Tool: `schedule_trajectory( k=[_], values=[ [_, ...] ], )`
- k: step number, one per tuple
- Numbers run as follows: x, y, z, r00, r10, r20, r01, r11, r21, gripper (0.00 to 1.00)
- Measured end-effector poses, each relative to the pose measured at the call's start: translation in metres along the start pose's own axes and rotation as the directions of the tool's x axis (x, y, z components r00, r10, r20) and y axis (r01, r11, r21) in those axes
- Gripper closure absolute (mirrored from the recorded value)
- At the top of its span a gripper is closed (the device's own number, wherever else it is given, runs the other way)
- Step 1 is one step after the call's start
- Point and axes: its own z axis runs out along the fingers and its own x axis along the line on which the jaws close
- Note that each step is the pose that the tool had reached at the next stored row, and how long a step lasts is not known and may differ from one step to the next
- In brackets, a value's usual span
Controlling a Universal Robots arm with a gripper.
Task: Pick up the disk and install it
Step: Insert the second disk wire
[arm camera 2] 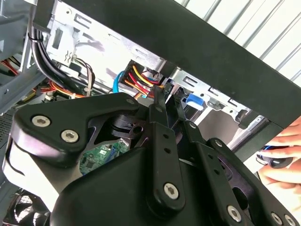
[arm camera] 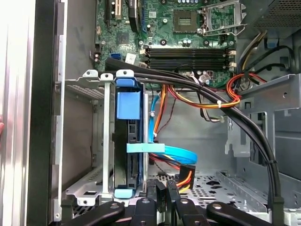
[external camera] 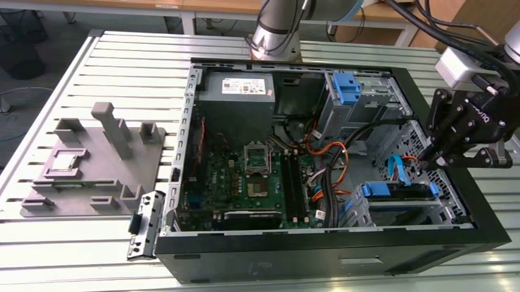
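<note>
The disk (arm camera: 127, 155) is seen seated edge-up in the drive cage (arm camera: 91, 141) of the open computer case (external camera: 455, 243). The gripper (external camera: 435, 159) is held just beside that cage, apparently gripping nothing, its jaws slightly open near the coloured cables (arm camera: 186, 176).

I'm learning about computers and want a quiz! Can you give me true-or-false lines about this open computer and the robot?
1. The disk sits in a metal bay inside the case. True.
2. The gripper is at the case's end on the exterior view's left. False: it is at the exterior view's right end, near the disk.
3. The case is open, showing a green board. True.
4. The disk's frame is red. False: it is blue.
</note>
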Motion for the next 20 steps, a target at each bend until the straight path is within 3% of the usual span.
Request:
schedule_trajectory(
  k=[12,20],
  values=[
    [0.0006,0.0127,0.0067,0.9999,0.001,-0.0147,-0.001,1.0,0.0002,0.77],
    [0.0032,0.0131,0.0069,0.9999,0.001,-0.0164,-0.001,1.0,0.0002,0.77]
  ],
)
